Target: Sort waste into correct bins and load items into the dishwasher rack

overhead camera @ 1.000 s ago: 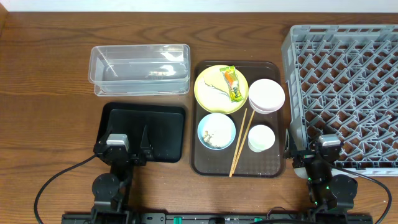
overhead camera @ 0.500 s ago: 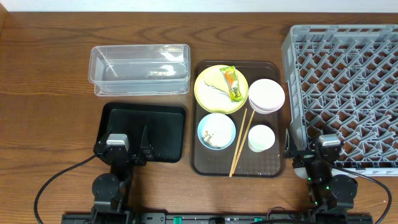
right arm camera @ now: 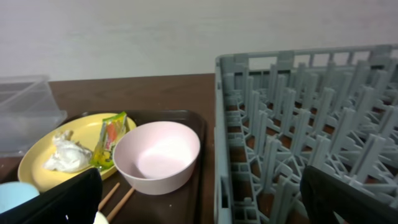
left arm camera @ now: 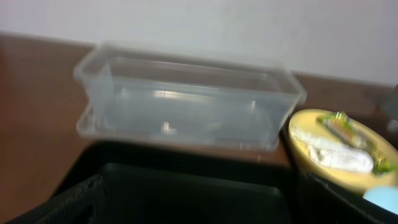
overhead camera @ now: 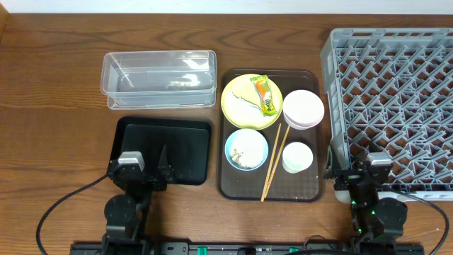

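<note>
The yellow plate (overhead camera: 244,110) on the brown serving tray holds the snack wrapper (overhead camera: 265,95) and a white crumpled scrap (overhead camera: 239,98); both also show in the right wrist view, the wrapper (right arm camera: 109,138) beside the scrap (right arm camera: 64,155). The white-pink bowl (overhead camera: 304,108) (right arm camera: 157,155), the light blue bowl (overhead camera: 246,149) with rice grains, the white cup (overhead camera: 296,157) and the chopsticks (overhead camera: 272,161) share that tray. The clear tub (overhead camera: 159,78) (left arm camera: 186,102) and the black tray (overhead camera: 177,145) lie at left, the grey rack (overhead camera: 393,99) at right. My left gripper (overhead camera: 146,172) (left arm camera: 199,208) is open over the black tray's near edge. My right gripper (overhead camera: 352,168) (right arm camera: 199,202) is open at the rack's near left corner.
The dark brown serving tray (overhead camera: 233,185) sits in the middle between the bins and the rack. Bare wooden table (overhead camera: 49,106) lies to the left of the bins. The rack's raised wall (right arm camera: 227,143) stands close to my right gripper.
Both arms have shifted only very slightly near the table's front edge. No object has moved.
</note>
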